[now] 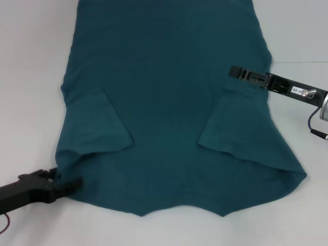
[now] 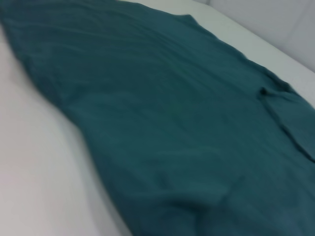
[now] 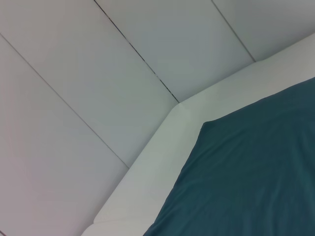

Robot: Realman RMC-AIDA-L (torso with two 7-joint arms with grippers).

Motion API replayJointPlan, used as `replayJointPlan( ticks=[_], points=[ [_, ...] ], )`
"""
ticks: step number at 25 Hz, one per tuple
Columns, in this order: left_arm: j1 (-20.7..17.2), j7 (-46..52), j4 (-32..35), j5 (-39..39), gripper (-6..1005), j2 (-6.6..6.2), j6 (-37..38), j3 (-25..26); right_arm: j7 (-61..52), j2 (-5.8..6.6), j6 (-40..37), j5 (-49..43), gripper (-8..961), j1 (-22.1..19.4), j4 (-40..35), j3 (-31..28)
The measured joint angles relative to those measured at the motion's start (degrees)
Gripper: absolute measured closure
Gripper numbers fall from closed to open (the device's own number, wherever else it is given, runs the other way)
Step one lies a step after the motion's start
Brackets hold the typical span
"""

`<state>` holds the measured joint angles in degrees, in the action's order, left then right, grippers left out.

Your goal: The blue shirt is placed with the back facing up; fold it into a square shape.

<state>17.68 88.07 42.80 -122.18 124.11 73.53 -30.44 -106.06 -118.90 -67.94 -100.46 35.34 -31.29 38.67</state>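
The shirt (image 1: pixel 169 113) lies flat across the table (image 1: pixel 31 77), back up, both sleeves already folded in over the body. It looks to me light, limp and creasing, so I judge it will sag and drag unless I take it by hems and corners. My left gripper (image 1: pixel 64 187) is at the shirt's near left corner, touching the edge; its jaws are open and do not grip the cloth. My right gripper (image 1: pixel 238 73) hovers over the shirt's right edge above the folded sleeve (image 1: pixel 233 120); its jaws I cannot read.
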Motion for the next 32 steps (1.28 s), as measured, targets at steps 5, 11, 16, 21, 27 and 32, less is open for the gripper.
replayJointPlan(
  ticks=[5, 11, 16, 21, 27, 32],
  points=[
    [0.8, 0.0, 0.0, -0.9, 177, 0.00, 2.2, -0.6, 0.1, 0.09, 0.0, 0.0, 9, 0.0, 0.0, 0.0],
    [1.6, 0.1, 0.0, -0.9, 187, -0.06, 3.2, -1.0, 0.1, 0.17, 0.0, 0.0, 8, -0.1, 0.0, -0.1],
    [2.2, 0.2, 0.0, -0.9, 195, -0.09, 3.4, -1.0, 0.1, 0.18, 0.0, 0.0, 8, -0.2, 0.0, -0.1],
    [2.5, 1.5, 0.3, -0.9, 229, -0.18, 2.4, -1.0, 0.1, 0.18, 0.0, 0.3, 8, -0.3, 0.0, -0.1],
    [2.5, 1.6, 0.4, -0.9, 395, -0.14, 1.6, -1.2, 0.1, 0.25, -0.1, 0.7, 8, -0.5, -0.3, -0.1],
    [2.5, 1.6, 0.4, -0.9, 580, -0.11, 1.6, -1.2, 0.0, 0.51, -0.3, 0.7, 8, -0.6, -0.1, 0.0]
  ],
)
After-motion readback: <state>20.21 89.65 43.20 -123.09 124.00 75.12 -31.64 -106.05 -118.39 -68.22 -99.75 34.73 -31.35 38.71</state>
